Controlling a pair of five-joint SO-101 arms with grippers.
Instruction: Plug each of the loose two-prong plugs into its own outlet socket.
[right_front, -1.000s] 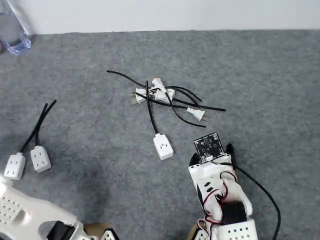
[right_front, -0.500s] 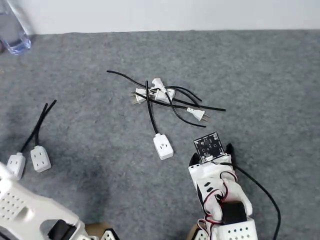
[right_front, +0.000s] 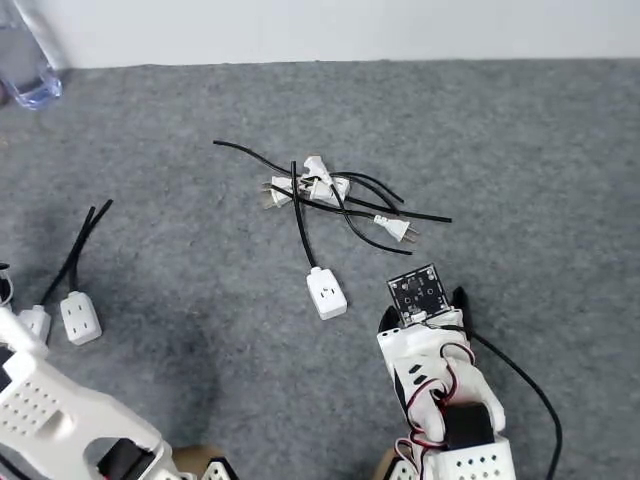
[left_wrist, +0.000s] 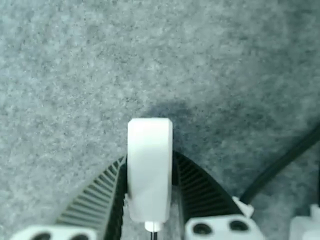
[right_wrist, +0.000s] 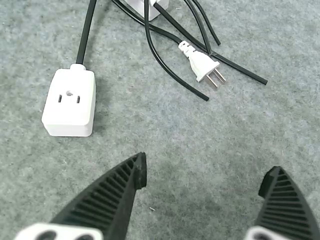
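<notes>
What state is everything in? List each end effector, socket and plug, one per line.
Left end effector: shut on a socket.
Gripped socket: clamped in the left end effector.
Neighbouring socket: lying free, nothing plugged in.
Middle socket: face up, slots empty.
Single plug: unplugged, prongs bare.
Tangled plugs: unplugged, cords crossed.
Right end effector: open, holding nothing.

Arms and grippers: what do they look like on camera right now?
Both arms are white plastic; the left arm has a perforated panel. The right arm carries a black circuit board, red-and-white wires and a trailing black cable. Gripper fingers are black, ribbed wedges.
</notes>
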